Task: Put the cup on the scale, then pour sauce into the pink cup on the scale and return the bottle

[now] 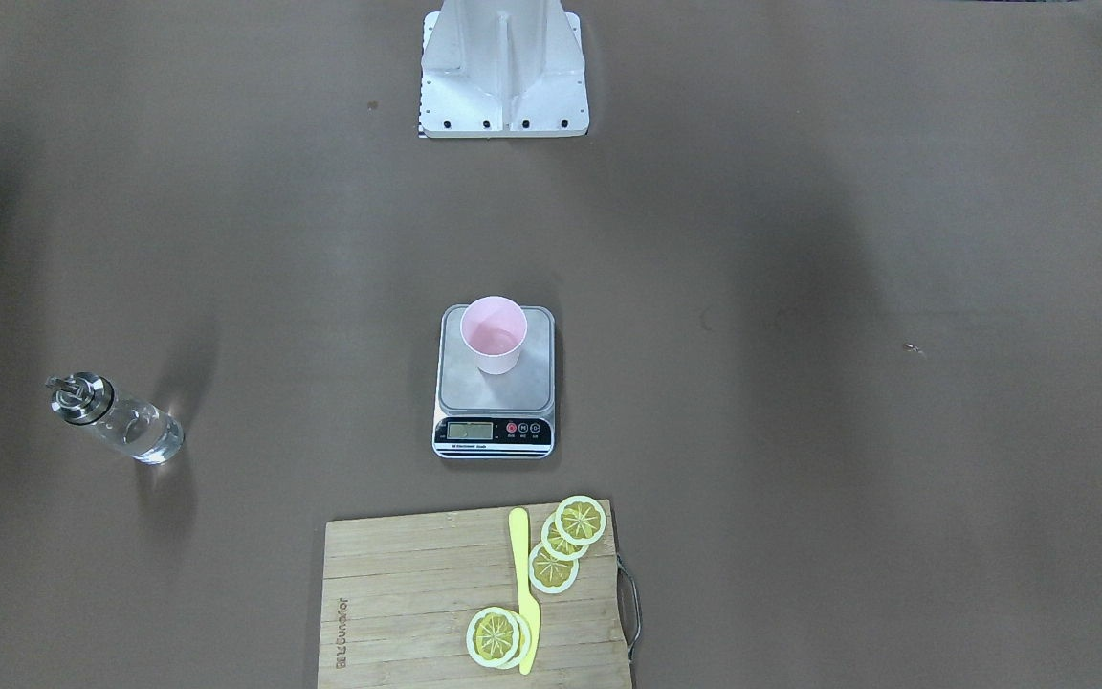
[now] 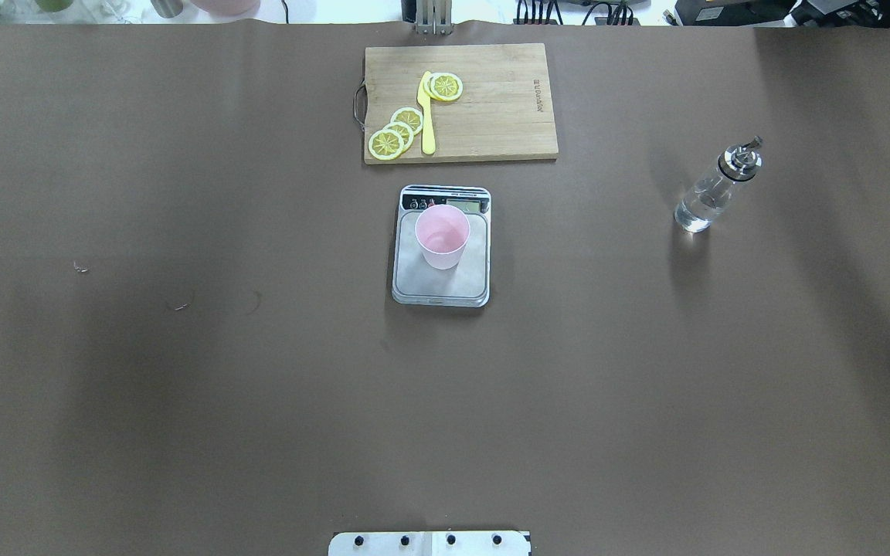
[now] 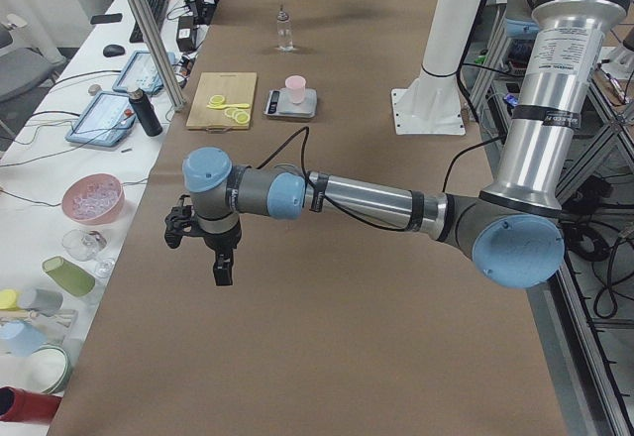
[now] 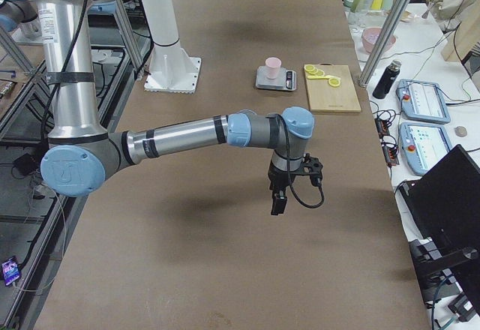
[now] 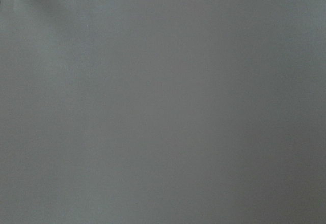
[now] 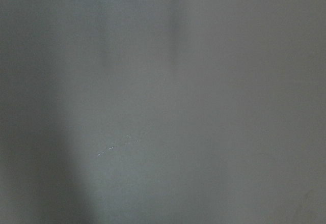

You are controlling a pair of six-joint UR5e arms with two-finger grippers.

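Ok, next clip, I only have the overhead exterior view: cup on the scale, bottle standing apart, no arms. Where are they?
Observer: The left gripper hangs over the table at the robot's left end, far from the scale.
Operator: And the right?
Observer: The right gripper hangs the same way at the opposite end.
Operator: Anything in the wrist cameras?
Observer: Only the brown table, no fingers in frame.

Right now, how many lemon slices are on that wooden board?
5. Three lemon slices overlap in a row by the cutting board's handle; two more overlap on the yellow knife's other side. Others could hide underneath.
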